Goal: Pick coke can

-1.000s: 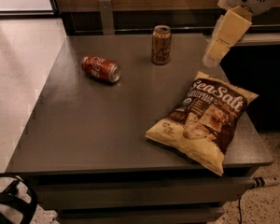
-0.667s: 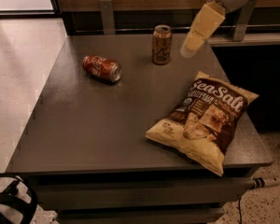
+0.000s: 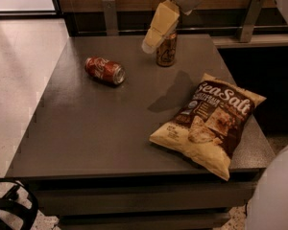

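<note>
Swinging leftward across the back of the table, the gripper [image 3: 150, 44] has left the right edge of the view and now hangs above the far side of the table, overlapping the upright brown-gold can [image 3: 168, 51]. The cans and the chip bag [image 3: 209, 121] have not shifted. Whether the gripper is open or closed cannot be told from this angle.

The coke can [image 3: 104, 70] lies on its side toward the back left of the table, to the left of the gripper and somewhat nearer the camera, well apart from it. Its long axis runs from far-left to near-right, with a silver end facing near-right. Reaching it likely calls for more leftward travel, a descent, and a grip across that axis.

The table [image 3: 91, 138] is a dark grey matte slab carrying the arm's shadow. Pale speckled floor lies to the left, wood panelling behind.
</note>
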